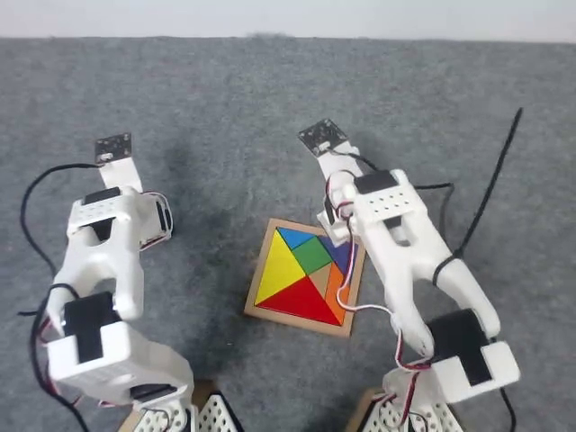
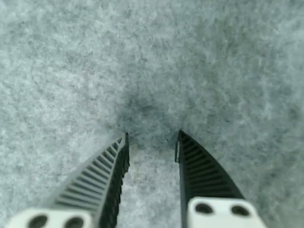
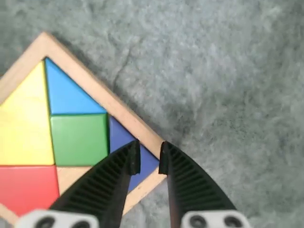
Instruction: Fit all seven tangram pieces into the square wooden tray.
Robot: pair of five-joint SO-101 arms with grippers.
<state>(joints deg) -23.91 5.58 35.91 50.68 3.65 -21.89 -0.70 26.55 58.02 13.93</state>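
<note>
- The right gripper's (image 3: pixel 148 154) jaws stand only narrowly parted and grip nothing. Their tips hang just over the dark blue wooden tangram piece (image 3: pixel 119 135).
- The left gripper's (image 2: pixel 152 142) jaws stand partly open and empty over the bare grey felt surface (image 2: pixel 152 57), well apart from the tray.
- The square wooden tray (image 1: pixel 292 321) lies near the middle of the surface. Inside it we see a large yellow triangle (image 1: pixel 281 265), a large red triangle (image 1: pixel 301 304), a light blue triangle (image 1: pixel 295 237), a green square (image 1: pixel 313 255) and an orange piece (image 1: pixel 335 290).
- We cannot tell whether the tan patch (image 3: pixel 71 176) beside the green square is a piece or bare tray floor.
- The dark blue piece lies along the tray's edge on the right arm's side, directly beneath that arm's jaws, so we judge any final seating falls to the right arm.
</note>
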